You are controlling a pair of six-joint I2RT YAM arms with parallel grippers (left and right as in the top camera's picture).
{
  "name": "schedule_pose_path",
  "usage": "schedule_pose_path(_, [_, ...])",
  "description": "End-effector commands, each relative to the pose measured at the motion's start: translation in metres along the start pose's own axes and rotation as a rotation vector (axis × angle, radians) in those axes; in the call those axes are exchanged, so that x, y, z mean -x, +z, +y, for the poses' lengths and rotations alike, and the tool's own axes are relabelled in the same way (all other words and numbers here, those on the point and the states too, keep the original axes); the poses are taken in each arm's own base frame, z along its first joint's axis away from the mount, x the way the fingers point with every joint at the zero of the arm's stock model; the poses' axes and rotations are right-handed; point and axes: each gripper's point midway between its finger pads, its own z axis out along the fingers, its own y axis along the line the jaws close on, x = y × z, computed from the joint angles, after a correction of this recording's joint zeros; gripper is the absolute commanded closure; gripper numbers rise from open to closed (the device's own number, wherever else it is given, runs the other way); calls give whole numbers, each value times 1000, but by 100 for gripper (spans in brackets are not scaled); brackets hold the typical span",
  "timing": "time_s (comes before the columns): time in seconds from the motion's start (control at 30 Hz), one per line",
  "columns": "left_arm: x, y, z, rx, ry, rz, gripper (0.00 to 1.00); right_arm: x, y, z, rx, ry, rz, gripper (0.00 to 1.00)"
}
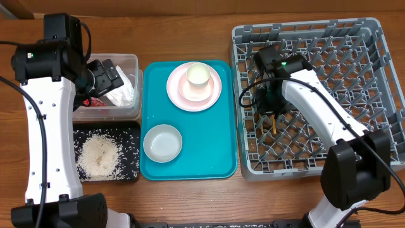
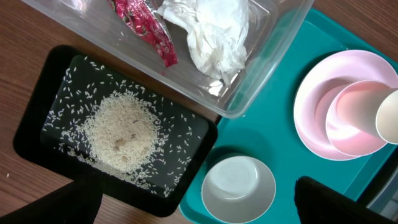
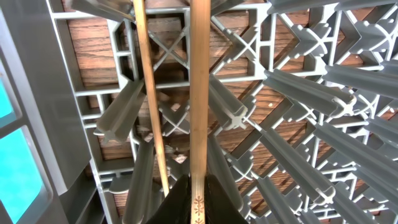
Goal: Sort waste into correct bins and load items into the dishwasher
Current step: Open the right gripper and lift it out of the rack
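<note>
The red wrapper (image 2: 146,28) and white napkin (image 2: 214,31) lie in the clear tub (image 1: 134,63). Rice (image 2: 121,134) is piled in the black tray (image 1: 131,132). The cream cup (image 1: 198,75) stands in the pink bowl (image 1: 190,92) on the pink plate (image 1: 177,95). The greenish-white bowl (image 1: 162,142) sits nearer the front. My left gripper (image 2: 196,190) is open and empty, high over the tub. My right gripper (image 3: 199,199) is shut on a chopstick (image 3: 199,93) inside the grey dish rack (image 1: 373,76). The second chopstick (image 3: 152,124) rests beside it.
The plate stack and the bowl rest on a teal serving tray (image 1: 218,152) between the bins and the rack. The rack's upright pegs (image 3: 298,87) crowd round the chopsticks. Wooden table shows through the rack floor.
</note>
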Motion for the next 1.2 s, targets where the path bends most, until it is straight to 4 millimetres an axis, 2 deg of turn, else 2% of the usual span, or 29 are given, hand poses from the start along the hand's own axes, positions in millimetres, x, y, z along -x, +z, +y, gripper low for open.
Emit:
schedule_pose_path(0.0, [1,0,3,10,12,-3,0,0,-6,-1,8,1,-17,90])
schedule_pose_path(0.07, [1,0,3,10,12,-3,0,0,-6,-1,8,1,-17,85])
schedule_pose_path(0.43, [1,0,3,11,12,-2,0,0,-6,-1,8,2,-17,84])
schedule_pose_path(0.5, [1,0,3,11,12,-2,0,0,-6,-1,9,3,-18,85])
schedule_pose_path(0.57, [1,0,3,11,12,-2,0,3,-6,0,15,7,-27,91])
schedule_pose_path(0.7, [1,0,3,11,12,-2,0,6,-15,5,46,8,-33,91])
schedule_pose_path(0.77, [1,0,3,10,12,-2,0,12,-32,8,75,7,-48,86])
schedule_pose_path(1.0, [1,0,3,10,12,-3,0,54,-132,46,370,5,-232,77])
schedule_pose_path(1.17, [1,0,3,11,12,-2,0,64,-172,57,445,-19,-313,76])
